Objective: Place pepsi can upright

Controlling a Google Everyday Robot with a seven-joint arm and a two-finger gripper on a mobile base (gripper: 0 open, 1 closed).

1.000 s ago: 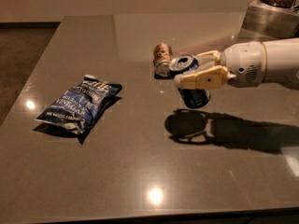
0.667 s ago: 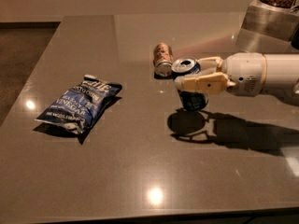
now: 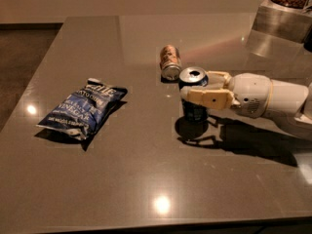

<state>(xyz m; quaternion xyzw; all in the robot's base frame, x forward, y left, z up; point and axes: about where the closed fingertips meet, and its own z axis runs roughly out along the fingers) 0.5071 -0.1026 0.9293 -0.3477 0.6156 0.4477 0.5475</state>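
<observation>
- The gripper (image 3: 196, 87), right of centre, has its fingers clamped on the pepsi can (image 3: 194, 112).
- The pepsi can is upright, low over the table (image 3: 146, 184); whether they touch, I cannot tell.
- A brown can (image 3: 169, 61) lies just beyond it.
- A bag (image 3: 80, 108) lies well left.
</observation>
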